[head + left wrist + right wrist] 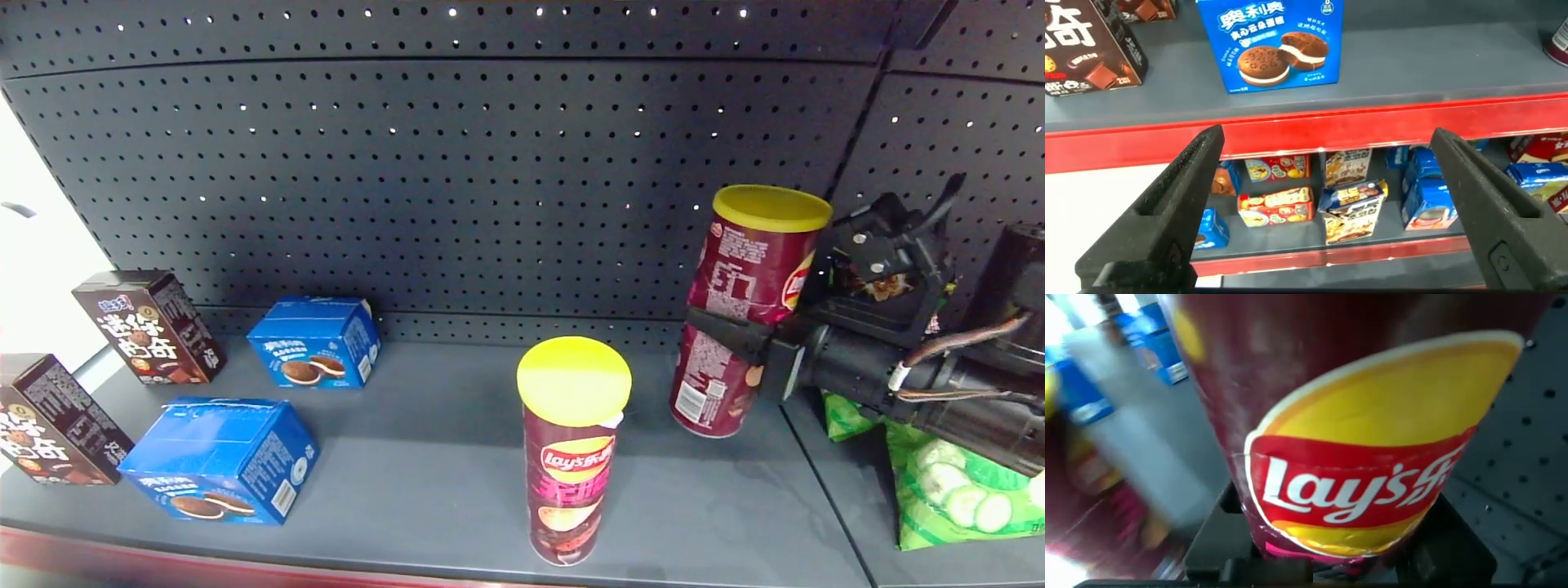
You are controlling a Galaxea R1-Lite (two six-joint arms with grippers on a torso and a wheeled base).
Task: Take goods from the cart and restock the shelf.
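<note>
On the shelf point(735, 506): chocolate-biscuit boxes point(151, 327) far left, sandwich-cookie boxes point(314, 341) just right of them. Mid-shelf near the front, upright chip can point(571, 457); behind and right, second chip can point(747, 310) (tilted, in the right gripper point(735, 329)). Snack bag point(955, 482) farther right.

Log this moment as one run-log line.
right gripper shut on chip can, tilted, back right of shelf | left gripper open, facing shelf front edge | second chip can upright, nearer front

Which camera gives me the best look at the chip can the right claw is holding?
Head view: the whole chip can shows, yellow lid to base, tilted in the right claw. Right wrist view gives a close-up of its label. Left wrist view faces the blue cookie box.
</note>
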